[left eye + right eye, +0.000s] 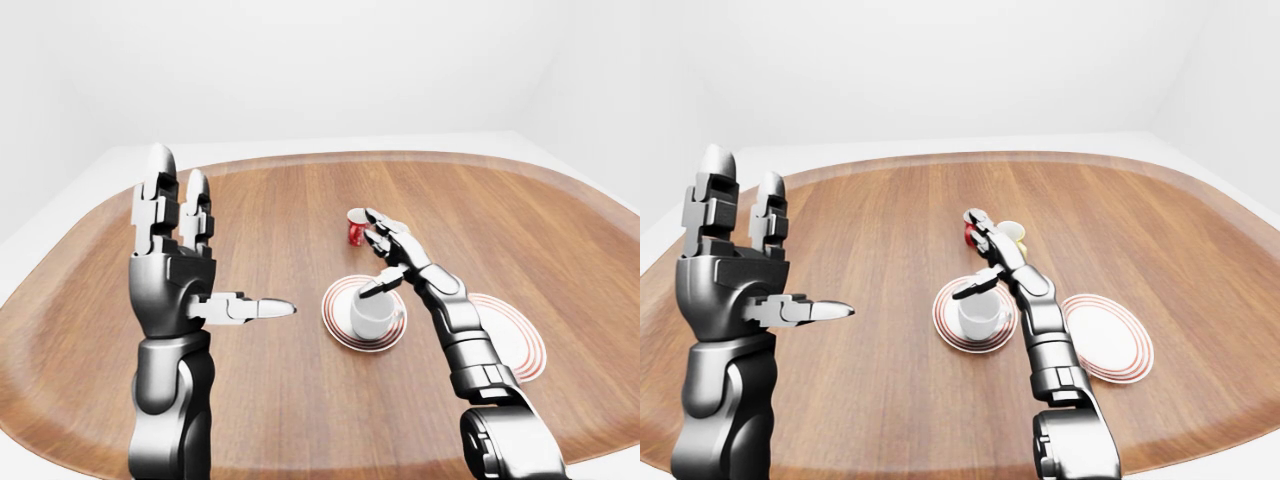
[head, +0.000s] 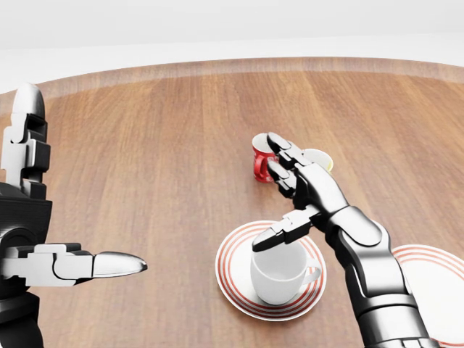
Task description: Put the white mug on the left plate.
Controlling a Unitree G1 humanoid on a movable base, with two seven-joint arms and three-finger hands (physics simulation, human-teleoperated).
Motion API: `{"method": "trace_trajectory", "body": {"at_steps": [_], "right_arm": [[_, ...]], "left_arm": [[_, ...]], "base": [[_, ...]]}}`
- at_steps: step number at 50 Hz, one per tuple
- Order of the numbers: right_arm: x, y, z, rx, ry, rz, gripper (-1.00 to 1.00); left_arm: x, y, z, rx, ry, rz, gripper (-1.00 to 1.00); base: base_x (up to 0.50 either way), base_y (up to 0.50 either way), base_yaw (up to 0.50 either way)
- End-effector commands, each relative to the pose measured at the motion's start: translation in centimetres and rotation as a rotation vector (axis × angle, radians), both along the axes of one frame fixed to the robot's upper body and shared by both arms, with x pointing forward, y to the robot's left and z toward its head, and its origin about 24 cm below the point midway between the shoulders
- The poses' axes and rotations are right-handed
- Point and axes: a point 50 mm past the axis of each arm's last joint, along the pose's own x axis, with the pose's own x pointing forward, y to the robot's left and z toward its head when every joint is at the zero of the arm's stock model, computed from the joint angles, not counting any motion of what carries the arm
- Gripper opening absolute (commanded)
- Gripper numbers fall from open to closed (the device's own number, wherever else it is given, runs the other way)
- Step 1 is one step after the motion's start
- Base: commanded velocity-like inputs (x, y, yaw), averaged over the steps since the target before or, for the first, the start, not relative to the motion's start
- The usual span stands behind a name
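Item, white mug [image 2: 279, 272]: upright on the left plate [image 2: 230, 268], lower centre of the head view, handle toward the frame's right. Placement looks done to me.

Item, right robot hand [image 2: 290, 196]: fingers spread apart, holding nothing, raised over the mug's upper rim. One finger [image 2: 284, 230] hangs just at the rim; I cannot tell whether it touches.

Item, left robot hand [image 1: 190, 265]: upright at the left of the left-eye view, fingers apart, empty, well apart from the crockery.

Item, right plate [image 1: 1110, 340]: bare, lower right, beside the right arm.

Item, red mug [image 2: 262, 161] and yellow mug [image 2: 319, 159]: above the left plate in the head view, partly hidden behind the right robot hand.

Item, worktop [image 2: 145, 159]: wood, rounded edge.

Risks, as I judge them: if I pull the right robot hand away low, the hanging finger could catch the rim and tip the mug or drag it off the plate. A sweep toward the top of the frame could knock the red or yellow mug, both close behind the fingers. Dropping the elbow could strike the right plate.
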Motion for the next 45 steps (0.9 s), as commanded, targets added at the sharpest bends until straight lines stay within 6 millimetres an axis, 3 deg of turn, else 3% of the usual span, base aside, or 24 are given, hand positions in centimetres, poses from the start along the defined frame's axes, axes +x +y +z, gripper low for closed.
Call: {"method": "trace_trajectory", "body": {"at_steps": [1,6,8,15,21,45], "right_arm": [[-1.5,-1.1,-2.3,0.260,0.070,-0.190,1.00],[-2.6,0.0,-3.4,0.370,0.101,-0.178,1.00],[-2.7,0.0,-2.9,0.440,0.089,-0.185,1.00],[-2.5,-1.9,1.6,0.972,-0.035,-0.270,1.00],[-3.8,-2.3,4.5,1.173,-0.113,-0.178,1.00],[-4.9,-2.2,5.8,1.312,-0.131,-0.100,1.00]], "left_arm": [[-0.1,0.1,0.2,-0.002,-0.011,0.003,1.00],[-0.2,0.1,0.4,-0.004,-0.018,0.003,1.00],[-0.2,0.1,0.4,-0.005,-0.019,0.004,1.00],[-0.1,0.2,0.4,-0.004,-0.018,0.006,1.00],[0.0,0.2,0.3,-0.003,-0.013,0.004,1.00],[-0.1,0.1,0.4,-0.005,-0.022,0.004,1.00]], "base": [[0.00,0.00,0.00],[0.00,0.00,0.00],[0.00,0.00,0.00],[0.00,0.00,0.00],[0.00,0.00,0.00],[0.00,0.00,0.00]]}}
